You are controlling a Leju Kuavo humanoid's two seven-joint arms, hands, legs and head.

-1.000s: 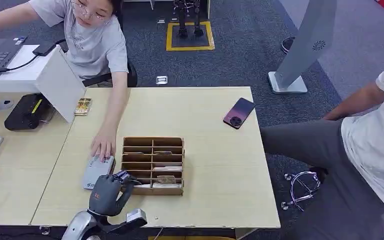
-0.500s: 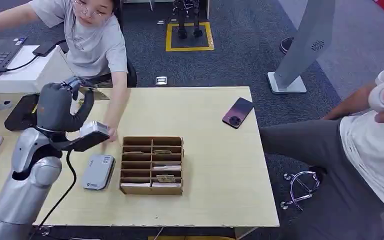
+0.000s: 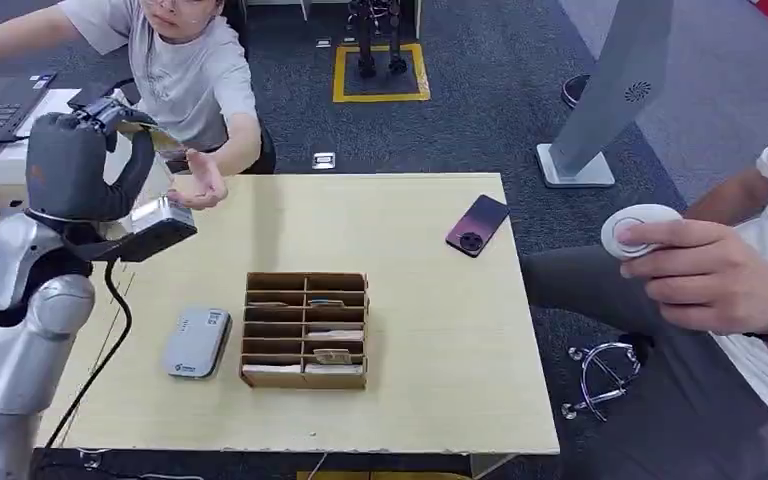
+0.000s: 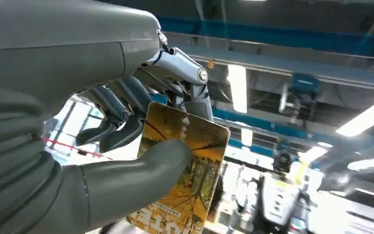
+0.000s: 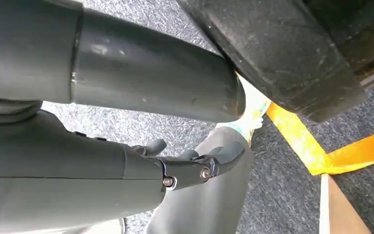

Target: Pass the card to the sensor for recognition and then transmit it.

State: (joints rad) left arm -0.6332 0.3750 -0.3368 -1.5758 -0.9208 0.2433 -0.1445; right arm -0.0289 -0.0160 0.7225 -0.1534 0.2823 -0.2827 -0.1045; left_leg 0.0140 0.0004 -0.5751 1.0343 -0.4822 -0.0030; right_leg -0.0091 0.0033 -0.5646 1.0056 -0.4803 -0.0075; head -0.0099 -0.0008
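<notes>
The left robot hand (image 3: pixel 85 150) is raised above the far-left corner of the surface (image 3: pixel 430 330), its thumb and fingers pinched on a yellow card (image 4: pixel 185 170). The card sits high and well away from the grey card reader (image 3: pixel 197 342), which lies on the surface just left of the cardboard sorting box (image 3: pixel 306 330). A seated person's open hand (image 3: pixel 200 185) waits close to the card, on the box's far side.

The main risk is a dropped card. Only the thumb pad and a few fingertips seem to clamp it, with much of the card sticking out, so a tug from the person before the robot hand loosens could twist it free, and an early release could let it fall onto the surface. If the reader has not registered it, handing over now would skip that step; I cannot tell that from here.

The right robot hand (image 5: pixel 185 163) hangs by the floor, fingers loosely curled around nothing, as far as that close view lets me judge.
</notes>
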